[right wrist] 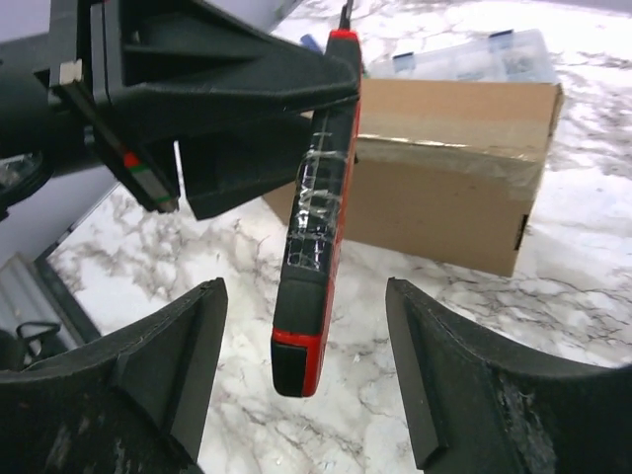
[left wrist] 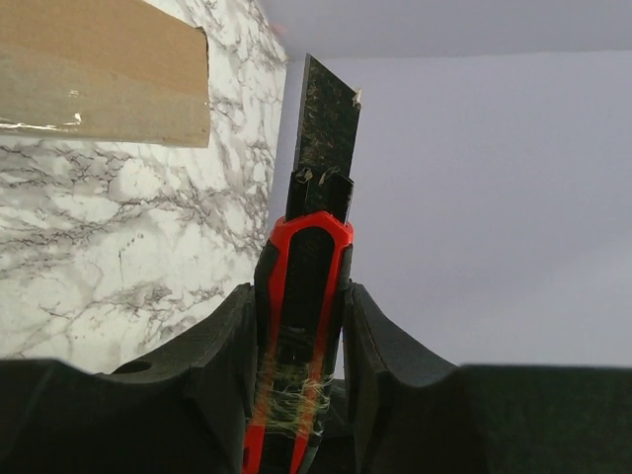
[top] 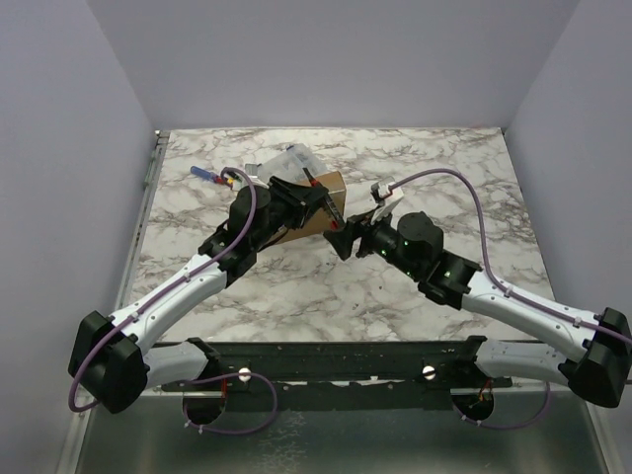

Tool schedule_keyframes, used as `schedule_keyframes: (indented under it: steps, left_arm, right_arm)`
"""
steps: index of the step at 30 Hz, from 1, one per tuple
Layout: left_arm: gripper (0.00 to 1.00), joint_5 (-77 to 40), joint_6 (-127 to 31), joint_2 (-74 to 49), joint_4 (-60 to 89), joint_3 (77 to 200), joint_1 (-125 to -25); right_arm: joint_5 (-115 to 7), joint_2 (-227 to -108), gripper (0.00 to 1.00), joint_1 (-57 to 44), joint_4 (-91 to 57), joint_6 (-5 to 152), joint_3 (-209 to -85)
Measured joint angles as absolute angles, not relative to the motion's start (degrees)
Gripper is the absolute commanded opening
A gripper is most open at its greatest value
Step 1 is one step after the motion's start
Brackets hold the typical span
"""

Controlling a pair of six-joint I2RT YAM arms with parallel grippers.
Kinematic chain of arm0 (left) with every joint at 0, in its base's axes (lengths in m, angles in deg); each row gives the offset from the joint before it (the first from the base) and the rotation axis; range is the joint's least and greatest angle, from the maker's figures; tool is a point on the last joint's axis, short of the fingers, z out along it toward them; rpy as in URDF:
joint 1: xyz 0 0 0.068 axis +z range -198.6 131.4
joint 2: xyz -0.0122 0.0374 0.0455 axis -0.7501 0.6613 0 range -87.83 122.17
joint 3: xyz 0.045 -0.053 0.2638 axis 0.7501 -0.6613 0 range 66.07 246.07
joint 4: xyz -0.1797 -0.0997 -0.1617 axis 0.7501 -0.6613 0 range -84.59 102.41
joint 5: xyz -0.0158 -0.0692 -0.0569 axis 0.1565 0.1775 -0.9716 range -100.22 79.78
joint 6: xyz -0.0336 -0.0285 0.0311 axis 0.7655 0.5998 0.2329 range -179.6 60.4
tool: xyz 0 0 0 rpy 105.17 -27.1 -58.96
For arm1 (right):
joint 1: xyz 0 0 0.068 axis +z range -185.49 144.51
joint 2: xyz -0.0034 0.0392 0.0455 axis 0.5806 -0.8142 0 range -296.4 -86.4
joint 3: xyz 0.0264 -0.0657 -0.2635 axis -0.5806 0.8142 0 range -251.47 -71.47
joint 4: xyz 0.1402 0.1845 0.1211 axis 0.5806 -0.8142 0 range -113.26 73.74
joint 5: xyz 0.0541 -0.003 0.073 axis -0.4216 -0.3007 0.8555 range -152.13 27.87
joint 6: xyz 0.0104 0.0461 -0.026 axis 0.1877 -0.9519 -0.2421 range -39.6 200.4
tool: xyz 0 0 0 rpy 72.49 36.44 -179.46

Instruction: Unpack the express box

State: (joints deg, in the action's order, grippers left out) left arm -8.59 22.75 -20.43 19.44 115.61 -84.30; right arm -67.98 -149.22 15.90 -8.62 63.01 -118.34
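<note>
Two hands close together at centre of top view. Left hand (left wrist: 304, 326) clamped on red-black utility knife (right wrist: 314, 227), blade extended. Right hand (right wrist: 303, 291) spread wide, fingers flanking knife handle, gaps both sides, nothing gripped. Express box (top: 331, 190) on desk (top: 296, 296), upper centre, just behind hands.

The flat rectangular cardboard express box (right wrist: 444, 207) is plain kraft brown, crossed by a glossy clear tape strip (right wrist: 444, 153). The plastic-handled utility knife (left wrist: 301, 286) is red and black with a dark speckled blade. The left gripper (left wrist: 301, 331) and right gripper (right wrist: 306, 341) are matte black. The table (top: 444, 168) is white marble veined grey.
</note>
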Motion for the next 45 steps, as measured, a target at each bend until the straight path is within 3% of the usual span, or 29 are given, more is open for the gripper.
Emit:
schedule_keyframes:
  steps: [5,11,13,15,18,19,20,22,24,34,41,45]
  left_arm:
    - [0.00,-8.59,25.13,-20.54,20.03,114.76,-84.28]
    - [0.00,-8.66,25.70,-20.54,20.73,114.74,-84.28]
    - [0.00,-8.68,25.99,-20.54,21.34,114.74,-84.28]
    - [0.00,-8.73,26.40,-20.54,22.11,114.74,-84.28]
    - [0.01,-8.75,26.75,-20.54,23.48,114.65,-84.26]
    - [0.15,-8.73,26.86,-20.54,23.83,114.47,-84.21]
    - [0.35,-8.79,26.93,-20.56,24.12,114.28,-84.21]
    - [0.85,-9.16,26.77,-20.76,25.30,113.47,-84.15]
    - [0.98,-9.80,25.75,-21.09,26.02,112.70,-84.02]
    - [0.99,-12.99,0.52,-31.01,14.94,114.08,-80.85]
    - [0.99,-18.12,-25.64,-35.62,8.05,118.98,-80.85]
    - [0.99,-32.75,-36.46,-33.96,5.54,120.75,-80.70]
  right_arm:
    - [-75.84,-150.93,0.61,17.61,-8.82,63.73,-120.31]
    - [-78.71,-153.31,0.59,17.69,-8.62,63.75,-121.51]
    - [-78.84,-154.21,0.53,17.69,-8.60,63.75,-121.88]
    - [-78.84,-155.06,0.38,17.69,-8.62,63.69,-122.34]
    - [-78.86,-155.50,0.04,17.72,-8.09,63.38,-122.62]
    - [-78.97,-155.43,0.01,17.80,-7.85,63.56,-122.62]
    - [-79.28,-155.28,0.01,18.00,-7.92,63.54,-122.60]
    - [-79.49,-155.06,0.01,18.09,-8.18,63.84,-122.49]
    - [-79.98,-154.38,0.01,18.26,-8.84,63.97,-122.03]
    - [-78.40,-146.21,0.01,11.64,-24.20,66.64,-124.00]
    - [-61.24,-146.49,0.01,7.66,-40.64,69.46,-127.78]
    - [-45.18,-149.03,0.01,7.68,-46.82,71.23,-129.18]
